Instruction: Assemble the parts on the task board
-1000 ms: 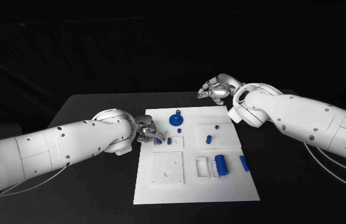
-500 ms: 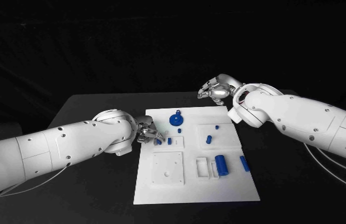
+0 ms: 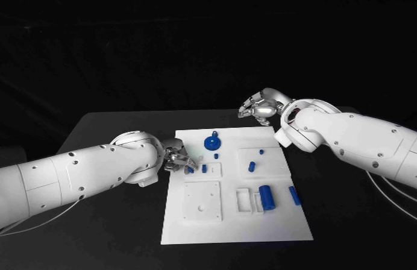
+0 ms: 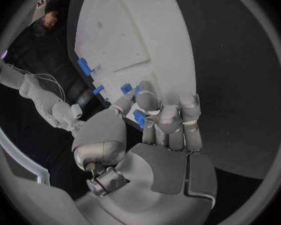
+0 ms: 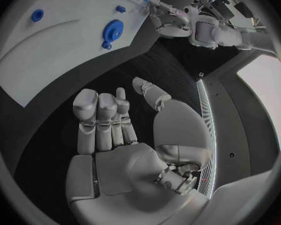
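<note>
L robot hand (image 3: 178, 160) pinches small blue peg (image 4: 138, 118) at task board (image 3: 278, 222) 9 o'clock edge. R robot hand (image 3: 258, 109) empty, fingers apart, off board at 12. Peg looks light, rigid, slick; grip mid-shaft.

A black tabletop (image 3: 113, 222) stands before a black backdrop (image 3: 208, 47) that closes off everything behind it in the head view. In the right wrist view, a dark grey floor (image 5: 237, 135) runs beside the table, crossed by a pale strip (image 5: 204, 120), with a bright pale surface (image 5: 265, 90) at the edge
</note>
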